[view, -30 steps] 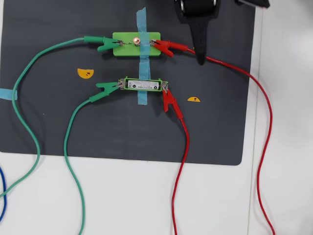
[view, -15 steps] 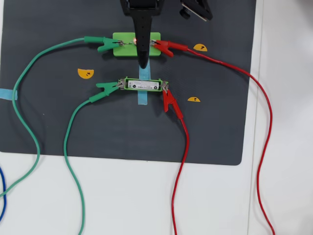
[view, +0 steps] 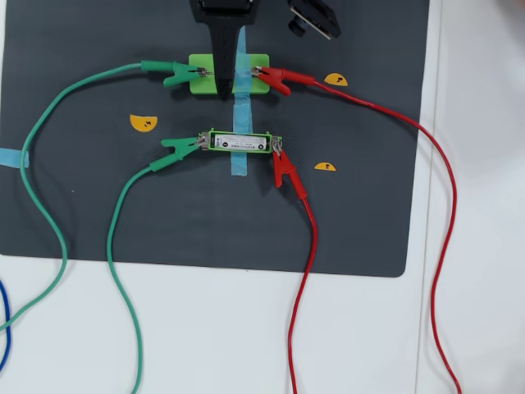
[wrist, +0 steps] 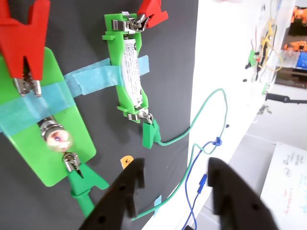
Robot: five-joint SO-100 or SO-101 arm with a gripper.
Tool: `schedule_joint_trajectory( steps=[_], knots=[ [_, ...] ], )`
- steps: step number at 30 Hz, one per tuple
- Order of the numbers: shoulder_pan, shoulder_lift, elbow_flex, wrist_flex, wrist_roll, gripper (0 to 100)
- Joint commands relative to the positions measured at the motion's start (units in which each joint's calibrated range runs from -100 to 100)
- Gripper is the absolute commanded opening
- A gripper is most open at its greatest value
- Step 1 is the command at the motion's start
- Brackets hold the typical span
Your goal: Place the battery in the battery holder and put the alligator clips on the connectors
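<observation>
The battery lies inside the narrow green battery holder. A green alligator clip bites one end connector and a red alligator clip bites the other. On the wider green block with its small bulb, another green clip and red clip grip the terminals. My gripper is open and empty. In the overhead view one black finger reaches over the block.
Everything sits on a dark mat on a white table. Blue tape holds the parts down. Yellow stickers lie on the mat. Long green and red wires trail toward the front edge, and a blue wire shows at far left.
The gripper has swung left along the top of the mat, from beside the red clip to over the block, then drawn back a little. Clips, battery and wires have not moved.
</observation>
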Motion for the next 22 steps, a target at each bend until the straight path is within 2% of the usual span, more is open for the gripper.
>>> schedule_joint_trajectory(
  steps=[1, 22],
  knots=[
    [0.86, -0.66, 0.08, -0.85, 0.27, 2],
    [2.17, -0.75, 0.25, -0.76, -0.04, 1]
  ],
)
